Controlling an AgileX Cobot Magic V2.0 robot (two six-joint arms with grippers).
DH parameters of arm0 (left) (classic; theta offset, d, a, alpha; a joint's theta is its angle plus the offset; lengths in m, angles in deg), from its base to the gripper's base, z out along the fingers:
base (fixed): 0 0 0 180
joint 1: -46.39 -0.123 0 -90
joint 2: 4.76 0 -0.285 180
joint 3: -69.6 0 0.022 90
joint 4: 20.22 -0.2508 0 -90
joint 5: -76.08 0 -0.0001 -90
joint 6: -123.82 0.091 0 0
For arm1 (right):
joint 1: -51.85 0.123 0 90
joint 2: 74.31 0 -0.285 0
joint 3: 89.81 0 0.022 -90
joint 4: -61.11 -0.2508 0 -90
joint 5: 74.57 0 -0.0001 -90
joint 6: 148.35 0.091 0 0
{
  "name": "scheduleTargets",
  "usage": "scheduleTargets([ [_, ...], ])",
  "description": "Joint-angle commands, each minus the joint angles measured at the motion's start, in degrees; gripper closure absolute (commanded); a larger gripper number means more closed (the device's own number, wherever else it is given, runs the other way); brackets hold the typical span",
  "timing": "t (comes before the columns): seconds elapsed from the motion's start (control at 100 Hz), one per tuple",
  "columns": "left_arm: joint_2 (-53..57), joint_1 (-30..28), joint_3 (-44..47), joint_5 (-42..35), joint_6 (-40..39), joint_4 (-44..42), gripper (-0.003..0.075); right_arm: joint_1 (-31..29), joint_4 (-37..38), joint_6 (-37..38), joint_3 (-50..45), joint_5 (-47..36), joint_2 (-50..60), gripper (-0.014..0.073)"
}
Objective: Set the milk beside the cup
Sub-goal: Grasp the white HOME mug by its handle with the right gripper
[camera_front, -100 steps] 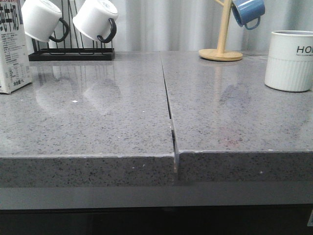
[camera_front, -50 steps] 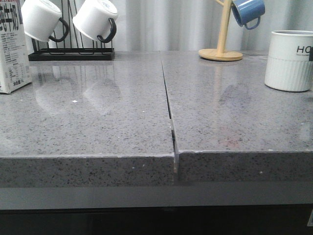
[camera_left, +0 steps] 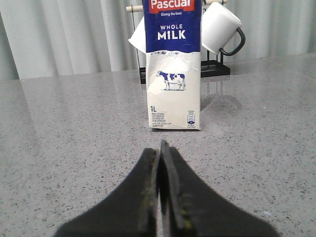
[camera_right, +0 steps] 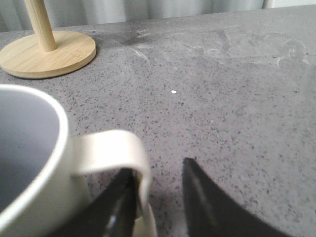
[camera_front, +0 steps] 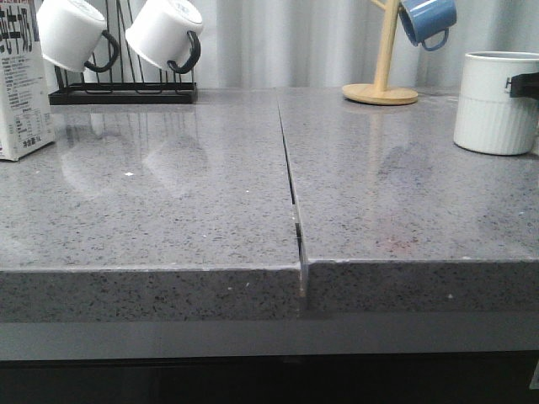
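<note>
milk (camera_front: 20,80) stands upright at the far left edge of the tabletop (camera_front: 168,210), its long axis vertical, with the black rack of white mugs (camera_front: 126,50) just behind and to its right. in the left wrist view the carton (camera_left: 173,64) sits straight ahead of the left end effector (camera_left: 161,163), apart from it, with bare tabletop between; the two fingers are pressed together and hold nothing. so the left arm is plainly the nearer one, and my judgement is that its fingers must part before they can close round the carton's sides.

across the seam, the wooden stand (camera_front: 381,84) with the blue mug (camera_front: 428,21) is at the back right. the cup (camera_front: 497,103) stands at the far right, well apart from the milk. the right end effector (camera_right: 158,197) is at the cup's handle (camera_right: 113,153), one finger (camera_right: 123,207) under the loop and the other (camera_right: 207,207) outside it; the gap is narrow, and i cannot tell whether it grips the handle.
</note>
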Motion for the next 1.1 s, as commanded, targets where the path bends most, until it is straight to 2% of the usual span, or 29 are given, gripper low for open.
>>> scheduleTargets([
  [0.0, 1.81, -0.07, 2.35, -4.59, -0.08, 0.37, 0.0741, -0.48, 0.37, -0.17, 2.17, -4.46, 2.0, 0.0561],
  [0.07, 1.81, -0.07, 2.35, -4.59, -0.08, 0.37, 0.0741, -0.48, 0.37, -0.17, 2.3, -4.44, 2.0, 0.0669],
  [0.24, 1.81, -0.07, 2.35, -4.59, -0.08, 0.37, 0.0741, -0.16, 0.37, -0.17, 2.3, -4.2, 2.72, 0.0662],
  [0.36, 1.81, -0.07, 2.35, -4.59, -0.08, 0.37, 0.0741, 2.19, 0.37, -0.17, 2.3, -1.99, 5.61, 0.0662],
  [0.51, 1.81, -0.07, 2.35, -4.59, -0.08, 0.37, 0.0741, 7.54, 0.37, -0.17, 2.3, 0.93, 9.91, 0.0662],
  [0.77, 1.81, -0.07, 2.35, -4.59, -0.08, 0.37, 0.0741, 20.04, -1.32, -0.17, 2.3, 0.28, 11.13, 0.0662],
  [0.9, 1.81, -0.07, 2.35, -4.59, -0.08, 0.37, 0.0741, 26.06, -4.15, -0.17, 2.3, -2.06, 9.56, 0.0662],
  [1.09, 1.81, -0.07, 2.35, -4.59, -0.08, 0.37, 0.0741, 30.77, -4.99, -0.17, 2.37, -6.65, 4.2, 0.0662],
])
